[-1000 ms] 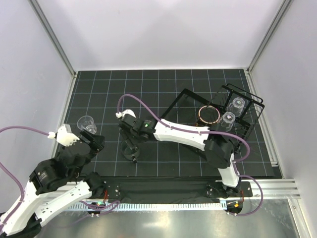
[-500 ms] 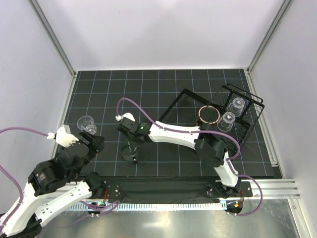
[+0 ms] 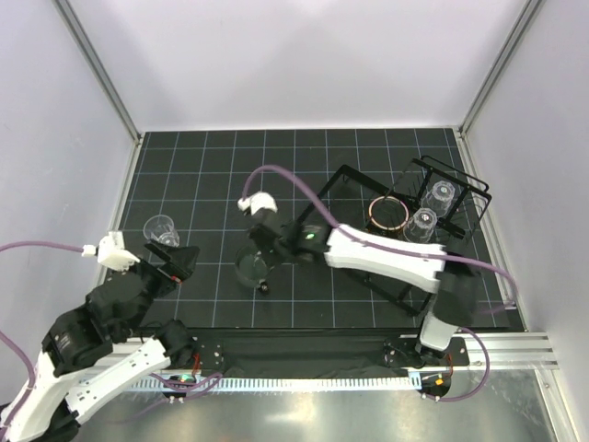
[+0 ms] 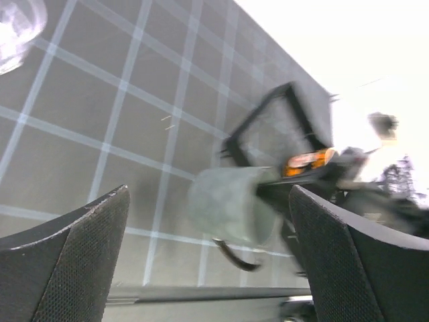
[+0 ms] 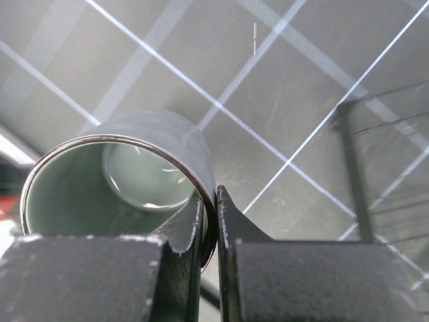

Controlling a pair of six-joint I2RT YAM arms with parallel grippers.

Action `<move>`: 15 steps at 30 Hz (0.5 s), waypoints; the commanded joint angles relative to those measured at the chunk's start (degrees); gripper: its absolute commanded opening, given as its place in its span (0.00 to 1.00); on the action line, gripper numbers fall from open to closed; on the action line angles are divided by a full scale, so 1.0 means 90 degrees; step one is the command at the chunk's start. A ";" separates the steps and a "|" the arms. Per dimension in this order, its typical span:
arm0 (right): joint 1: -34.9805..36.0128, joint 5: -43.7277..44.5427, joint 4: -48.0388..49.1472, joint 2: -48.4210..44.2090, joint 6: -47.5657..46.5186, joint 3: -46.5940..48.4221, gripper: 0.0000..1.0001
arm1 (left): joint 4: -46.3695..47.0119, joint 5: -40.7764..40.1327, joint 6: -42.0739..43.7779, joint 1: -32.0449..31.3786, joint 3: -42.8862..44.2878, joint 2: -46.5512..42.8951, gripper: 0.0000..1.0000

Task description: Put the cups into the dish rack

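Note:
My right gripper [image 3: 262, 260] is shut on the rim of a dark grey-green handled mug [image 3: 249, 271], one finger inside and one outside [image 5: 209, 201]. The mug [image 5: 127, 168] hangs tilted above the mat, left of the dish rack [image 3: 345, 175]. In the left wrist view this mug [image 4: 231, 204] is blurred, with its handle pointing down. A clear tumbler [image 3: 162, 230] stands on the mat at the left. My left gripper [image 3: 171, 263] is open high above the mat near the tumbler, with nothing between its fingers [image 4: 67, 261]. The rack holds two clear tumblers [image 3: 443, 193] [image 3: 424, 224] and a copper-rimmed mug [image 3: 388, 214].
The black gridded mat [image 3: 202, 175] covers the table between white walls. A metal rail [image 3: 515, 345] runs along the near edge by the arm bases. A rack wire [image 5: 352, 168] shows to the right of the held mug.
My right gripper closed on the mug's rim, lifted it off the mat and moved it right toward the rack. My left gripper opened wider and rose slightly.

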 commanded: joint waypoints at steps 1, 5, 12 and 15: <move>-0.0201 0.0027 0.0147 -0.1561 -0.0024 0.0373 0.04 | 0.1296 0.0234 0.0681 -0.0008 -0.0143 -0.0487 0.98; -0.0562 -0.0316 0.0009 -0.2664 -0.0092 0.0121 0.04 | 0.2332 0.0634 0.1092 -0.0018 -0.0484 -0.0743 0.99; -0.1860 -0.1474 -0.0294 -0.4316 -0.0142 -0.0192 0.04 | 0.3834 0.2320 0.1648 -0.0008 -0.0427 0.0933 0.98; -0.2417 -0.2071 -0.0119 -0.4970 0.0033 -0.0485 0.04 | 0.4568 0.3132 0.1922 -0.0008 -0.0456 0.1492 0.95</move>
